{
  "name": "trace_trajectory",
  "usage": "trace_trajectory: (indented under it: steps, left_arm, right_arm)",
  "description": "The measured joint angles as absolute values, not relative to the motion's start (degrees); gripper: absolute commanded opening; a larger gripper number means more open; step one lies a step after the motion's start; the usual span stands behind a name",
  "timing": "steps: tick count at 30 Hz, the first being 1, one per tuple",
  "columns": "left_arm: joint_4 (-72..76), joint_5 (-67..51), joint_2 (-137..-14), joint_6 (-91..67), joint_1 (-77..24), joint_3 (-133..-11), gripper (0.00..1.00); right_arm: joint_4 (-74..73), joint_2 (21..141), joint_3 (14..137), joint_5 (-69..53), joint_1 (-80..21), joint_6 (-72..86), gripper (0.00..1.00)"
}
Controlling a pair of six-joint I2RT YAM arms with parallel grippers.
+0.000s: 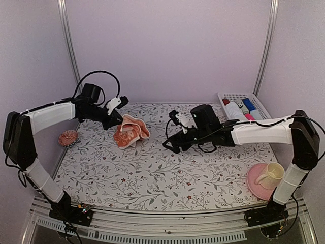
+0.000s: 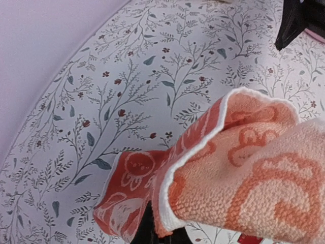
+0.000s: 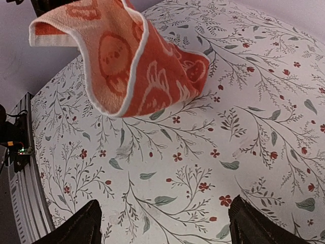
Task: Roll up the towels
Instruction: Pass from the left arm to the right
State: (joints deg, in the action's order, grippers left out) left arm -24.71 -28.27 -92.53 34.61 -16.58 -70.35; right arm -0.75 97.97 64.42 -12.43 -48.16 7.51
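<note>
1. The left gripper (image 1: 117,121) is clenched on an upper edge of the orange-red towel (image 1: 131,131). It holds the cloth bunched and raised over the back-left part of the floral table (image 1: 152,178).
2. The towel hangs in loose folds, white hem showing, and its lowest corner appears to hang clear of the tabletop in the right wrist view.
3. The right gripper (image 1: 170,145) sits well above the table just to the right of the towel and apart from it. Its jaws are spread wide with nothing between them.
4. This looks like the pick-up-and-spread step, early in the task. The towel is crumpled rather than flat, and no rolling has begun.
5. The next move likely calls for the right gripper to close in and take a free corner or the far hem. The two arms could then draw the cloth taut and lay it flat. A grab into the bunched middle would risk catching two layers.
6. At the back right, a white basket (image 1: 256,99) holds several rolls, including a blue roll (image 1: 248,104). Whether that is the second towel cannot be told. A cup (image 1: 271,174) stands on a pink plate (image 1: 254,187) beside the right arm, well clear of the work.
</note>
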Motion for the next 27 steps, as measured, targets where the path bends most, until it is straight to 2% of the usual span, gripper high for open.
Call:
trace_trajectory:
  steps: [5,14,20,27]
  left_arm:
    - [-25.8,-32.5,-91.5,32.6,-17.5,-64.0,0.0]
    - [-24.8,-34.1,-91.6,27.6,-20.3,-61.0,0.0]
    - [-23.0,-33.8,-93.8,24.5,-22.5,-61.1,0.0]
    - [-22.5,-33.6,-95.5,22.8,-23.6,-61.7,0.0]
  right_arm:
    - [1.0,101.5,66.7,-14.5,-53.1,9.0,0.86]
    - [3.1,103.9,72.2,-14.8,-61.1,13.0,0.8]
    - [4.0,109.1,77.9,-10.3,-64.9,17.0,0.74]
    - [3.6,115.8,83.1,-2.3,-67.7,22.0,0.72]
